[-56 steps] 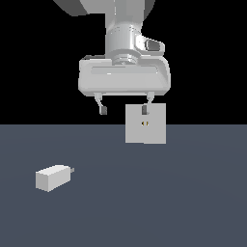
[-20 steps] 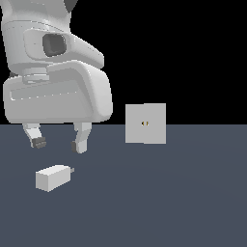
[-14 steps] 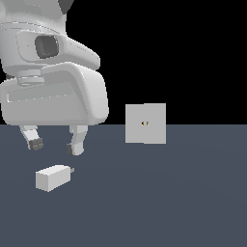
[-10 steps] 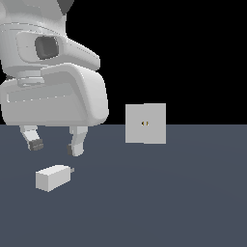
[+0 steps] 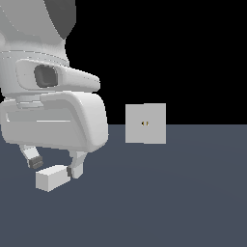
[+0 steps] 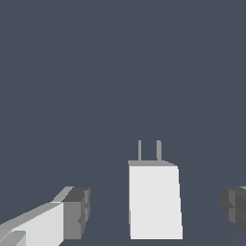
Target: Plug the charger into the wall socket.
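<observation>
The white two-fingered gripper (image 5: 54,169) hangs low over the dark grey floor (image 5: 183,193), jaws spread with daylight on both sides, straddling the small off-white rectangular charger (image 6: 154,199) so that closing would clamp its flanks. The charger lies flat, its grey prongs (image 6: 149,150) aimed at twelve o'clock in the wrist view. Farther off, well apart toward two o'clock in the exterior view, the flat light-grey square wall socket (image 5: 145,123) stands upright.

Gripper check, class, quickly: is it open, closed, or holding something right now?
Gripper: open, fingers either side of the charger with gaps, not gripping it.
</observation>
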Tool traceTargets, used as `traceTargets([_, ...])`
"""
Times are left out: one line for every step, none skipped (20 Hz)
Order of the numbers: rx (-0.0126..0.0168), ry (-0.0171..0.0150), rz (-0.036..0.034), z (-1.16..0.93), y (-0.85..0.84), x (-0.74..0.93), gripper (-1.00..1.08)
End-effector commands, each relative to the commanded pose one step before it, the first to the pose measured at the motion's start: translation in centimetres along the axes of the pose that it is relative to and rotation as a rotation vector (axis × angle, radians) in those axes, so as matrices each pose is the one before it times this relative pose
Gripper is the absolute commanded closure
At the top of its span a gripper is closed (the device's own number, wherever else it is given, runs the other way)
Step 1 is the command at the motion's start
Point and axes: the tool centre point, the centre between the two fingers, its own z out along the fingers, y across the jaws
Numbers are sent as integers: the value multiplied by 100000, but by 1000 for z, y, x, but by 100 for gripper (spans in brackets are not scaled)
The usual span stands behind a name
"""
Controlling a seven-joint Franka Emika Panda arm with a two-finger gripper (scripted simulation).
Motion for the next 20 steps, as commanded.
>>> traceTargets([7,39,66,943,-10,-155,-92])
traceTargets([0,0,0,267,-16,-43,-92])
traceTargets([-23,26,60,213,12,-13,-92])
traceTargets([0,0,0,168,-13,-24,-92])
traceTargets([0,0,0,119,-10,-16,-92])
traceTargets([0,0,0,71,-6,-9,-92])
traceTargets([0,0,0,24,-2,-3,-92])
traceTargets([0,0,0,0,0,0,108])
traceTargets([0,0,0,0,0,0,108])
traceTargets([0,0,0,0,0,0,108])
traceTargets([0,0,0,0,0,0,108])
traceTargets([0,0,0,0,0,0,108])
traceTargets([0,0,0,0,0,0,108])
traceTargets([0,0,0,0,0,0,108])
traceTargets([0,0,0,0,0,0,108])
traceTargets([0,0,0,0,0,0,108])
traceTargets([0,0,0,0,0,0,108])
traceTargets([0,38,58,-15,15,30,108])
traceTargets([0,0,0,-7,33,21,108])
traceTargets([20,13,-117,-33,48,28,108])
